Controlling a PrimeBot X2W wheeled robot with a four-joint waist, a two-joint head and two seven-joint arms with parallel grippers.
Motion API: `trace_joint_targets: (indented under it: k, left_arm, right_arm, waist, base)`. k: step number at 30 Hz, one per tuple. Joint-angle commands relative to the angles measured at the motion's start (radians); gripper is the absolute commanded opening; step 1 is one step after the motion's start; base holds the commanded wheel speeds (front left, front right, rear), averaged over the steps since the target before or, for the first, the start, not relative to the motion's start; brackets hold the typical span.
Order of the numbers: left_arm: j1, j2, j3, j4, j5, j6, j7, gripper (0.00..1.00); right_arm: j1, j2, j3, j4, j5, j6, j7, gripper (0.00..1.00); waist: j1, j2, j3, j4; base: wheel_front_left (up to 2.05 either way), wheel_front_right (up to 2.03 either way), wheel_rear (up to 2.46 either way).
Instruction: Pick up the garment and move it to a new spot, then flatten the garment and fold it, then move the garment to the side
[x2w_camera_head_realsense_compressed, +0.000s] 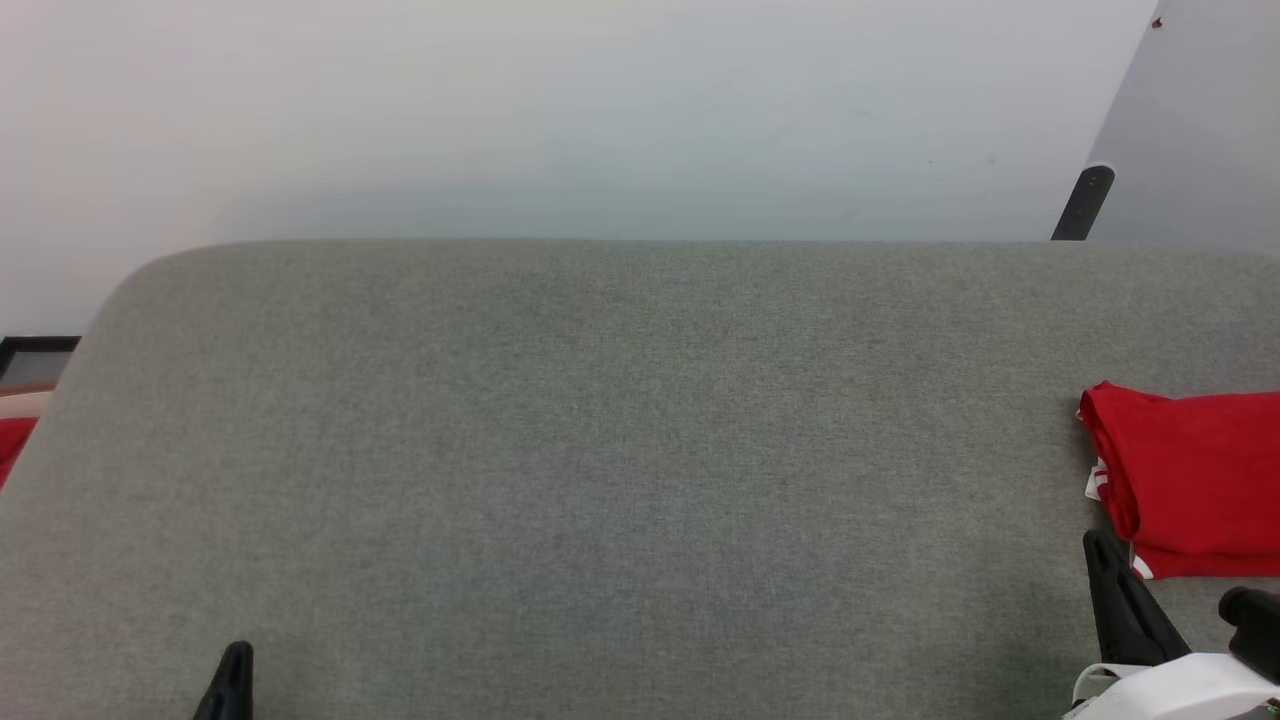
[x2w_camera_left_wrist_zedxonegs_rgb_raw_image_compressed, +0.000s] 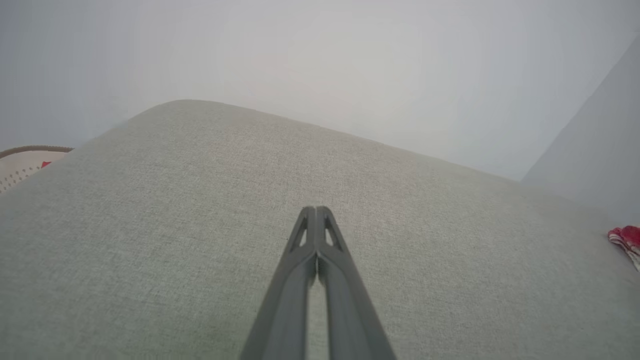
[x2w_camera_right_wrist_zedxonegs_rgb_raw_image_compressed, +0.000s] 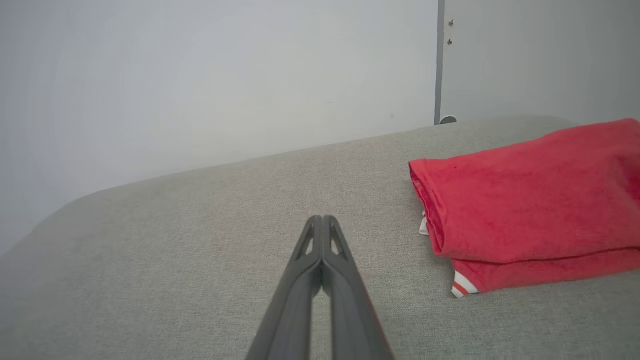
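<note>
Okay, the garment lies folded at three o'clock in my head view, a red stack on the right side of the grey fabric surface, running off the frame edge. A sliver of white-and-red trim pokes out at its near-left corner. My right gripper is clenched on nothing, fingertips pressed together and pointing across bare cloth. The garment is at about two o'clock from the tips, near but apart. My left gripper is clenched empty too, well apart from it, and I just catch a red scrap at three o'clock in that wrist view. I judge the folding done and the shirt set aside. It reads as light, soft and floppy, with layers that would slide over each other. If I have to lift it, I'd pinch the thick folded edge on its left side, through every layer, not the loose trim.
</note>
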Motion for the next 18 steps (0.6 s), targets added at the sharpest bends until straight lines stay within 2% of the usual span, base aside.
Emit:
trace_joint_targets:
  k: [1,18]
  left_arm:
    - [-0.023,0.007,0.007,-0.010,-0.032,0.001,0.005,0.00]
    - [-0.103,-0.044,0.008,0.043,-0.270,0.001,0.079,0.00]
  right_arm:
    - [-0.022,-0.002,-0.004,-0.009,0.040,0.000,0.003,0.00]
    - [-0.056,0.005,-0.009,0.041,0.320,0.000,0.025,0.00]
  waist:
    - [0.0000,0.0000,0.000,0.000]
    - [0.0000,0.0000,-0.001,-0.001]
  base:
    - [0.00,0.00,0.00]
    - [0.00,0.00,0.00]
